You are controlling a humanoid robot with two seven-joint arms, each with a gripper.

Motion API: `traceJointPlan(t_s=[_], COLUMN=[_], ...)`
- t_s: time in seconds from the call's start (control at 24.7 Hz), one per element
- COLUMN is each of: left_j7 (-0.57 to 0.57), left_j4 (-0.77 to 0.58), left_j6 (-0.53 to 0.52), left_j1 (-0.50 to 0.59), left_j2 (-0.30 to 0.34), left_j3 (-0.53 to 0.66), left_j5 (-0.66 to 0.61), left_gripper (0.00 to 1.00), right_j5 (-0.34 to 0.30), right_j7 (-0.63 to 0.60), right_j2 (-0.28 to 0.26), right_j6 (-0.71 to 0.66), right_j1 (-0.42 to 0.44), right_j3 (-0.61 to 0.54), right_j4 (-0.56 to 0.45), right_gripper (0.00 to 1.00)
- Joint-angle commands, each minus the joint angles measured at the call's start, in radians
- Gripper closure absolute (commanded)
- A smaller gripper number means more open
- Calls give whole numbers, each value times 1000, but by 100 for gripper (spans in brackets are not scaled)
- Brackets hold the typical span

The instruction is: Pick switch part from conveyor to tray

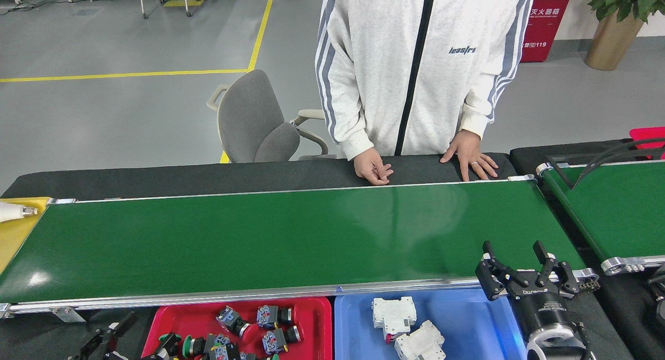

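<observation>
The conveyor (291,235) runs across the head view, and no part lies on its green belt. Below its near rail stands the red tray (318,309), holding several switch parts (275,316) with grey-blue bodies and red or green caps. My left gripper (139,340) is at the bottom edge, partly cut off, over the tray's left rim. Its fingers (111,335) are spread, with nothing seen between them. A green-capped switch part (187,344) lies just right of it in the tray. My right gripper (514,251) stands open and empty over the near rail, by the blue tray.
The blue tray (467,318) holds two white breakers (394,313). A person in a white jacket stands across the belt, with both hands (470,160) on the black padding. A second green belt (613,209) lies at right, a yellow tray (13,235) at left, and a grey chair (254,121) behind.
</observation>
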Motion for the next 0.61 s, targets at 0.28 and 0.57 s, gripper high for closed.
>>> traceJointPlan(t_s=[0.28, 0.57], left_j7=[64, 64], left_j4=[41, 35], left_j6=[199, 199], left_j1=[-41, -41], left_j2=[14, 14], left_j3=[65, 91], left_j5=[2, 5], left_gripper=[0, 0], right_j5=[0, 0], right_j7=[-7, -2], right_j2=[-16, -6], right_j6=[-25, -25], right_j1=[26, 35], right_j3=[-3, -2], right_j4=[-40, -55], right_gripper=[0, 0])
